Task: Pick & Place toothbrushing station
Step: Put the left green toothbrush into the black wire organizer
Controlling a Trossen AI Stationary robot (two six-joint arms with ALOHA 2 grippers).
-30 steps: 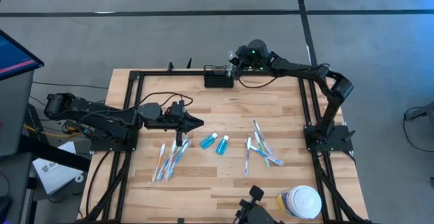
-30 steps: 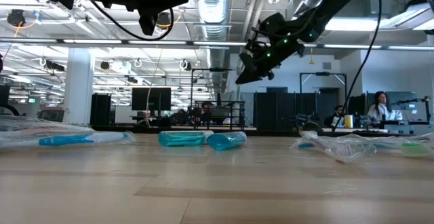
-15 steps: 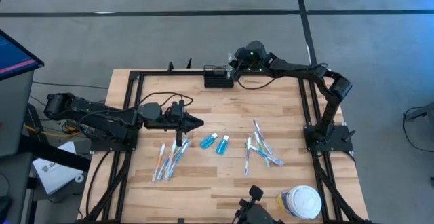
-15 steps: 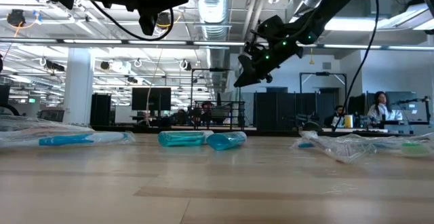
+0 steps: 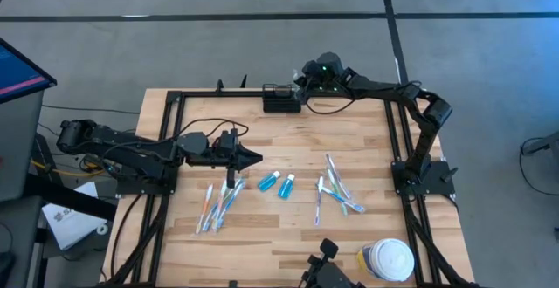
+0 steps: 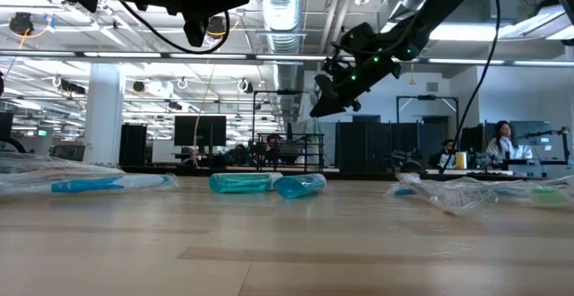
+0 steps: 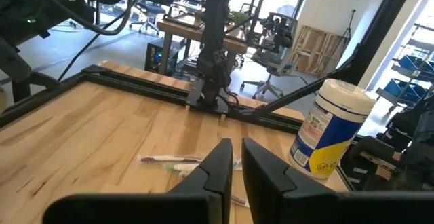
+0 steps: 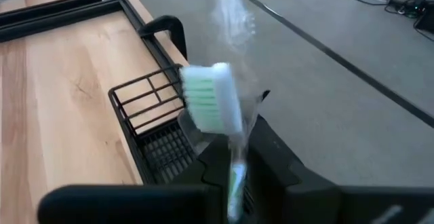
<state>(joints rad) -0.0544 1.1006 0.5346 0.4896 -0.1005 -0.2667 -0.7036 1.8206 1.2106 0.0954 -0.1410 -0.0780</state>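
Here, black toothbrushing station [image 5: 281,101] lies top centre, long axis left-right; right gripper [image 8: 234,157] pinches a wrapped toothbrush [image 8: 215,100] above it.
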